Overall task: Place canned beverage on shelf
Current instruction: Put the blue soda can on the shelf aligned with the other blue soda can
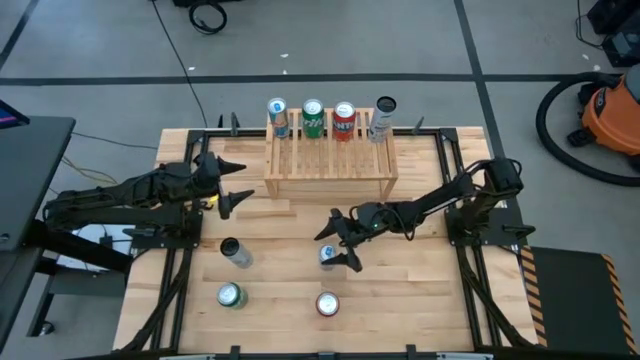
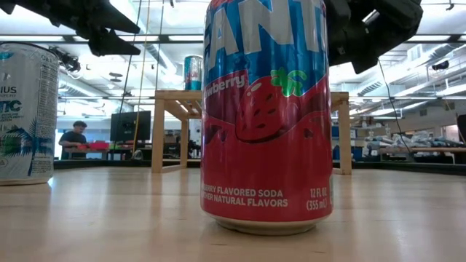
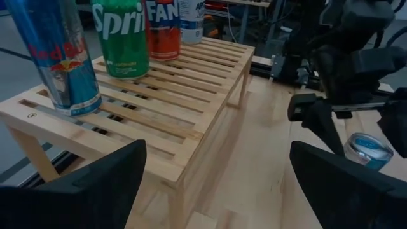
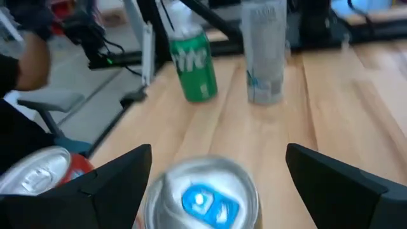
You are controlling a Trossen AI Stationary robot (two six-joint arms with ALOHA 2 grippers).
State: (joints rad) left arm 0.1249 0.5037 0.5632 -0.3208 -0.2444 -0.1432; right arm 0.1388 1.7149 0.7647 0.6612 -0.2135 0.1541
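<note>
The light wooden shelf (image 1: 330, 165) stands at the table's far middle. Several upright cans stand along its far edge: a blue one (image 1: 278, 116), a green Sprite (image 1: 313, 118), a red Fanta (image 1: 344, 120) and a pale one (image 1: 382, 118). A can with a blue tab (image 4: 203, 197) stands upright on the table in front of the shelf. My right gripper (image 1: 337, 248) is open, with one finger on either side of this can's top and a gap at each side. My left gripper (image 1: 232, 187) hangs open beside the shelf's left end, holding nothing.
Three more cans stand on the table's near part: a tall silver one (image 1: 236, 252), a green-topped one (image 1: 231, 295) and a red strawberry Fanta (image 1: 327, 303), which fills the low view (image 2: 266, 116). Bare wood lies to the right of the cans. A vacuum cleaner (image 1: 610, 110) stands off the table.
</note>
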